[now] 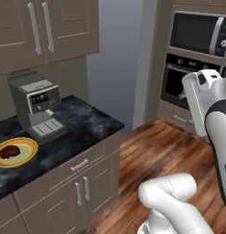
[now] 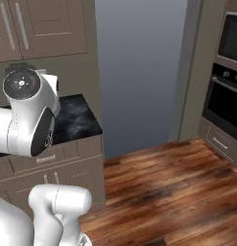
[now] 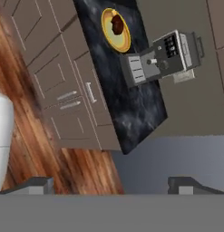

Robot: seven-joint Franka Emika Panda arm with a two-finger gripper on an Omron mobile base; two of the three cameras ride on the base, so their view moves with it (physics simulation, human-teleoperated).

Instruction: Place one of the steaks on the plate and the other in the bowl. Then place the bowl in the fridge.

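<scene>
1 steak lies on the yellow plate on the dark counter, at 8 o'clock from the coffee machine in the left base view, while the gripper hangs open and empty, well apart from it.

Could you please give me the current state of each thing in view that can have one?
steak: lying on the plate
plate: flat on the dark counter, beside the coffee machine
gripper: open, holding nothing, up in the air off the counter
base cabinet doors: shut
wall cabinet doors: shut
oven: door shut
microwave: door shut
</scene>
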